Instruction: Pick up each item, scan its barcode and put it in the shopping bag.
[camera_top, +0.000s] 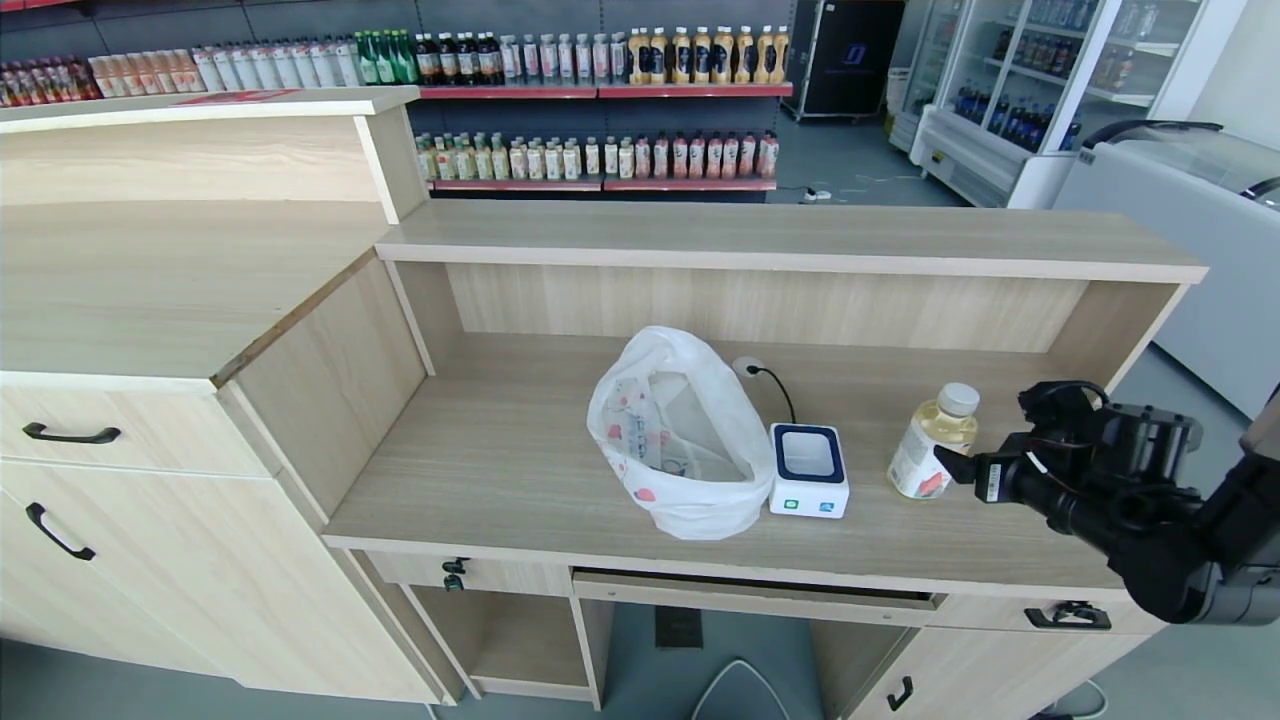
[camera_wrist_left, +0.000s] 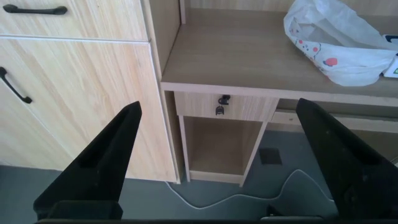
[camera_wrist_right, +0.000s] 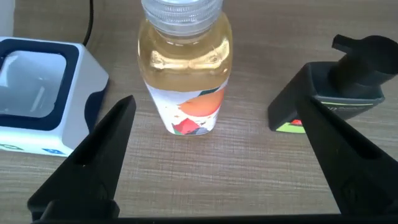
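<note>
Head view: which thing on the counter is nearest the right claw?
The bottle of yellow drink, beside the right claw; scanner and shopping bag stand farther left.

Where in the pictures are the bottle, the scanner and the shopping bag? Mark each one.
bottle (camera_wrist_right: 185, 62), right wrist view, on its clear body above the label.
scanner (camera_top: 808, 455), head view, on its glass window.
shopping bag (camera_top: 628, 432), head view, on its printed left wall.
</note>
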